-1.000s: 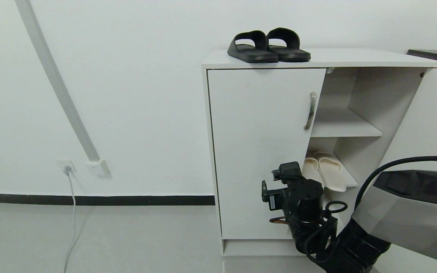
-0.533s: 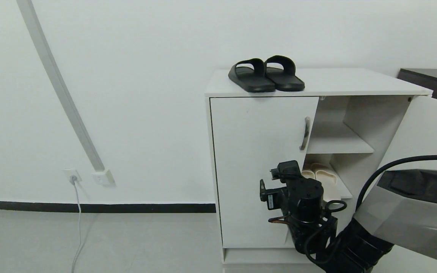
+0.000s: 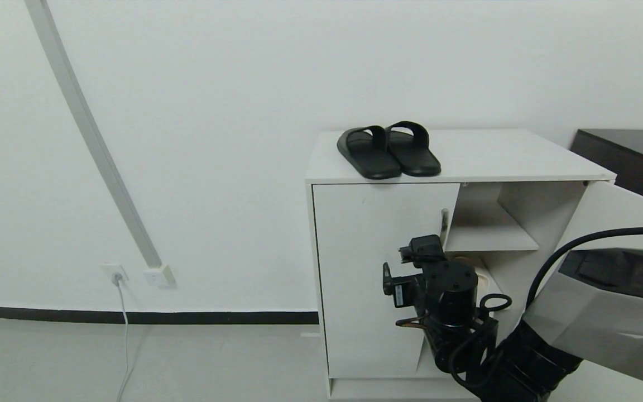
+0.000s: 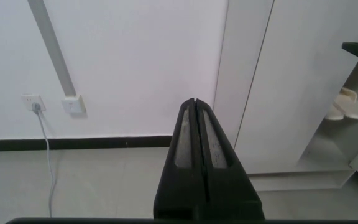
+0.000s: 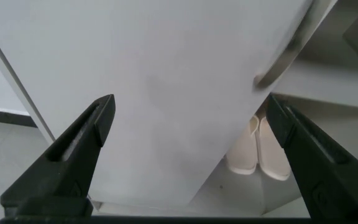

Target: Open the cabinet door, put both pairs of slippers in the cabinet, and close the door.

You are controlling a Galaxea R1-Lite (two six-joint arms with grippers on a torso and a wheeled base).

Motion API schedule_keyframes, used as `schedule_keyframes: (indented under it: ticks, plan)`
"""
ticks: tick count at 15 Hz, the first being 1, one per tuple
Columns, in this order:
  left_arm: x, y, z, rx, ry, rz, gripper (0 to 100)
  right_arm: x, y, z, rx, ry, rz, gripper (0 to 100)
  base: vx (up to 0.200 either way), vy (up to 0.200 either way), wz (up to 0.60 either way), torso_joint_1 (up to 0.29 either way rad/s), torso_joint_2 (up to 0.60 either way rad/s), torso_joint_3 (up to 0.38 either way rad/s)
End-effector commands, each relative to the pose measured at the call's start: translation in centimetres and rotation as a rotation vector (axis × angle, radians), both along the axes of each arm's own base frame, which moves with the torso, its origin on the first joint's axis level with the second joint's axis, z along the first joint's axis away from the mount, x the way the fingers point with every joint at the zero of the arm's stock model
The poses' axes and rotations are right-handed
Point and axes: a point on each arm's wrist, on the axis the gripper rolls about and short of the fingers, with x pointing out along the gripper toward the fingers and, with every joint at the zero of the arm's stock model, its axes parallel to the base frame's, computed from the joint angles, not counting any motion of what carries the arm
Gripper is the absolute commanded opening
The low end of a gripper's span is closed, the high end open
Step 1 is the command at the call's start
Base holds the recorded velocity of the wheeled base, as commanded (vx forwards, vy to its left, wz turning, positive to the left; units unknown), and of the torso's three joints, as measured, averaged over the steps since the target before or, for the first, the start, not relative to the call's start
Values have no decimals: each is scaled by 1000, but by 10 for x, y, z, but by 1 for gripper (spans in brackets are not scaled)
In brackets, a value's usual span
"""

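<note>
The right gripper (image 5: 190, 104) has its fingers spread wide with nothing between them. It faces the closed left door (image 3: 377, 268) of the cabinet (image 3: 522, 159), low down beside that door's handle (image 5: 284, 59). Past the door's free edge, the cream slippers (image 5: 258, 149) lie side by side on the lower shelf, near the gripper but not touching it. The black slippers (image 3: 388, 151) sit well above, as a pair on the cabinet top over the closed door, with their heels at the front edge.

The left gripper (image 4: 195, 109) is pressed together on nothing and hangs off to the cabinet's left over the floor (image 4: 104, 180) (a wall socket (image 4: 32, 101) and its cable are behind it).

The way in runs between the handle edge and the right door (image 3: 617, 209) — that door stands swung out. The upper shelf (image 3: 489, 237) lies under the cabinet top's front lip.
</note>
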Motion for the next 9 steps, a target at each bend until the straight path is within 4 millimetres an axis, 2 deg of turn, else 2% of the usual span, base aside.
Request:
schedule_keyframes:
  ticks: [1,9]
  plan:
    - [0,0,0,0,1,0,0,0,0,0,1,-1,0,100,0,0,0,168,-481,-320]
    - [0,0,0,3,1,-1,0,1,-2,6,9,-10,-6,100,0,0,0,201,-516,-315]
